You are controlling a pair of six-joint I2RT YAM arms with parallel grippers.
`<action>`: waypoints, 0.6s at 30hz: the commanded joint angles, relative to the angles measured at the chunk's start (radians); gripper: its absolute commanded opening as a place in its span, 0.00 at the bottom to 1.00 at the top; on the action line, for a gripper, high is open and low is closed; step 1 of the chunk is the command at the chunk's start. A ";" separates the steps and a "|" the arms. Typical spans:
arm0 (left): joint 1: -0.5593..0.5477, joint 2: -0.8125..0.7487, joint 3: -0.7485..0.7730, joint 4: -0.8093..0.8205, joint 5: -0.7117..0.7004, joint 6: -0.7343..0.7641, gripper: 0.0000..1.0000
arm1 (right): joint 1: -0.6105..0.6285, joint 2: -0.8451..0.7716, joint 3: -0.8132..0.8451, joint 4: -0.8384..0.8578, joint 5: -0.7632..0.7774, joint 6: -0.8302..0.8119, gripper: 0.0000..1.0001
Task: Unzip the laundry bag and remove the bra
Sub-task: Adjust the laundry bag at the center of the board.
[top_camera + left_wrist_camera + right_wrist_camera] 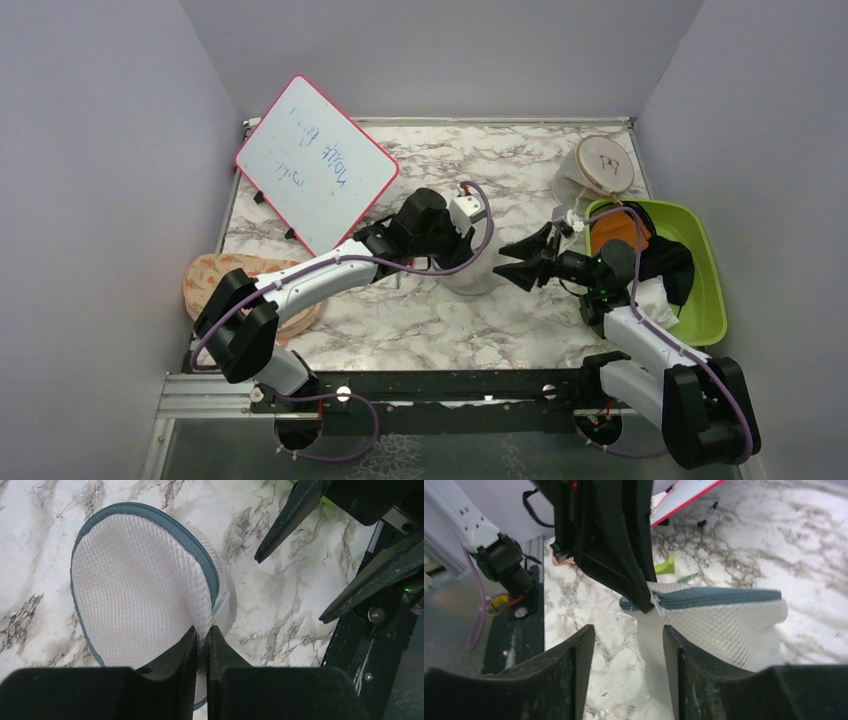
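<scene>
Marble-look table (400,320), kinda cluttered: white mesh laundry bag (140,580) sits mid-table, red-framed whiteboard (315,165) propped back left, round P7 case (603,165) back right, lime green tub (712,290) right beside it, peach patterned pouch (205,275) at the left edge.

L wrist view: laundry bag (140,590) near edge hidden behind left gripper (202,630); whether it pinches mesh or zip tab, can't tell; top view: bag mostly covered by that gripper; bra not visible thru mesh in any view; whiteboard (315,165) writing too small to read; green bin (712,290) contents partly behind right arm (640,335); patterned cloth (205,275) part-hidden by left arm (300,280).
</scene>
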 commanded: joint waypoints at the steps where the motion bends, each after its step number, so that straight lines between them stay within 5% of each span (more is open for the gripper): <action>1: 0.006 -0.029 0.003 0.039 0.110 -0.029 0.00 | 0.024 0.037 0.017 0.200 -0.135 -0.112 0.48; 7: 0.007 -0.038 0.002 0.027 0.126 -0.032 0.00 | 0.077 -0.007 0.035 0.014 -0.050 -0.353 0.41; 18: 0.007 -0.039 -0.005 0.032 0.136 -0.038 0.00 | 0.095 0.048 0.076 -0.054 0.013 -0.433 0.31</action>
